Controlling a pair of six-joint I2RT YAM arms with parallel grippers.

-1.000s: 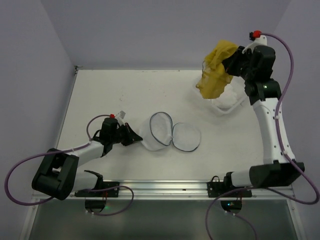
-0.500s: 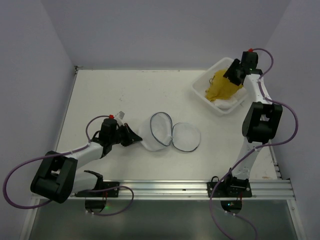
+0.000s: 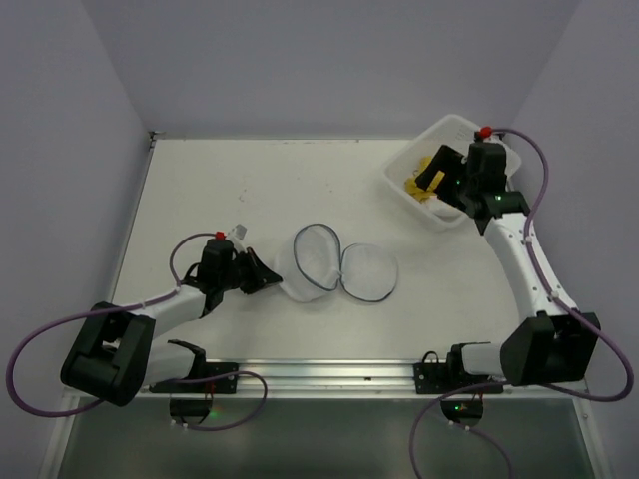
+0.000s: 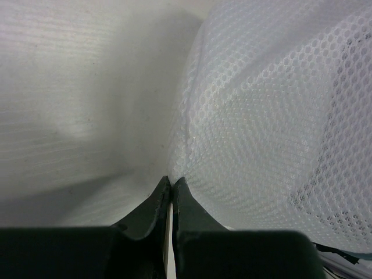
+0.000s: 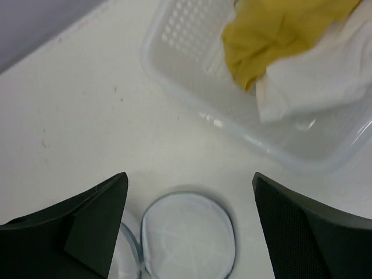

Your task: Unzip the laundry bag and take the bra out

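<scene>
The laundry bag [image 3: 339,267] lies unzipped in the middle of the table, its two round white mesh halves spread side by side with a dark zipper rim. My left gripper [image 3: 265,277] is shut on the left half's edge, and mesh [image 4: 261,133] fills the left wrist view just past the closed tips [image 4: 171,180]. The yellow bra [image 3: 417,188] lies in the plastic tub [image 3: 449,125] at the back right. My right gripper [image 3: 437,178] hovers open beside the tub, holding nothing. The right wrist view shows the bra [image 5: 279,32] in the tub and one bag half [image 5: 189,235] below the open gripper [image 5: 190,177].
A white cloth [image 5: 325,75] lies in the tub [image 5: 192,52] next to the bra. Lilac walls close in the table at the back and both sides. A metal rail with the arm bases [image 3: 329,374] runs along the near edge.
My right gripper has opened and let the yellow bra drop into the tub, then drawn back from above it. The left arm and the bag have stayed put.
</scene>
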